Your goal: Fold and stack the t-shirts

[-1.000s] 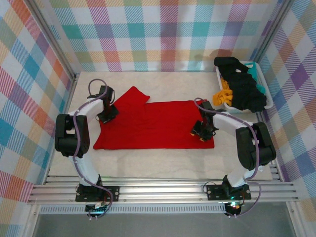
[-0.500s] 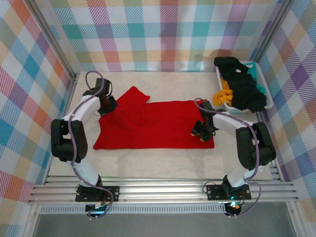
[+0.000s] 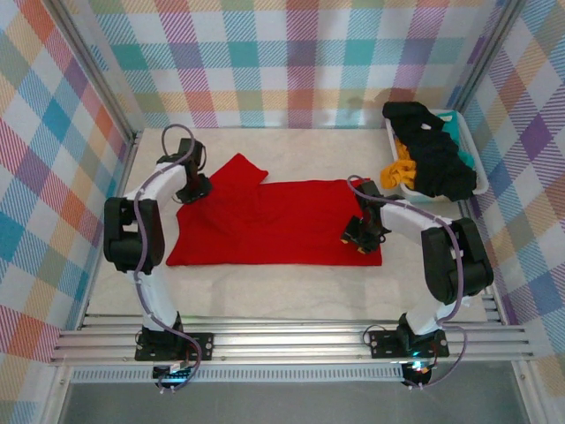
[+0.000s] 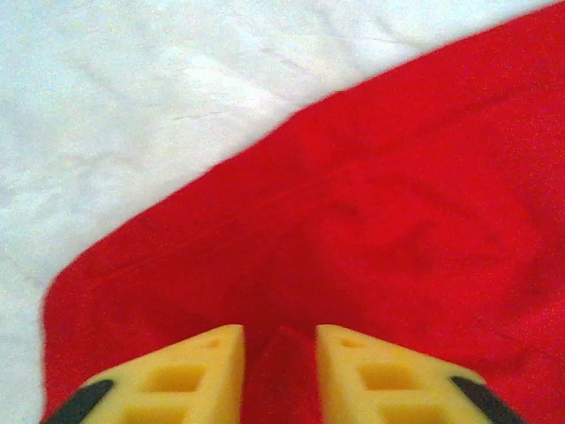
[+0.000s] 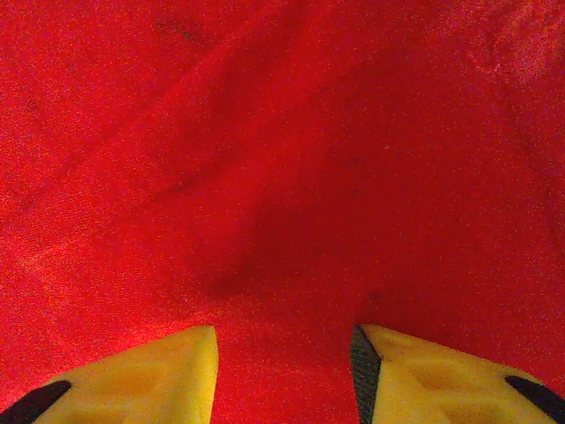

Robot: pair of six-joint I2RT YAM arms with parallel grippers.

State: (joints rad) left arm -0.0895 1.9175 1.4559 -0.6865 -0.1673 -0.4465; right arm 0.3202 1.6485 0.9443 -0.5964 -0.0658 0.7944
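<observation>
1. A red t-shirt is spread flat near the middle of the white bench. One sleeve is turned out toward the far left.
2. The left gripper is seen in the top view at the far left corner of the red t-shirt, just beside that sleeve.
3. In the left wrist view, its yellow fingers are seen parted, so the jaws stand narrowly apart. Red cloth is seen below and between them, and no fold is seen clamped.
4. In the same view, the edge of the red t-shirt is seen running on a slant, with bare bench beyond it at the upper left.
5. The right gripper is placed low over the near right part of the red t-shirt, close to its right edge.
6. In the right wrist view, the jaws are seen at a middling width. Only smooth, lightly creased red cloth lies under them, and nothing is gripped.
7. A white basket is set at the far right of the bench, against the checked wall.
8. A black t-shirt is heaped in the basket, and an orange-yellow t-shirt is draped over its left rim.
9. The basket and its load are kept apart from the red t-shirt, with bare bench between them.
</observation>
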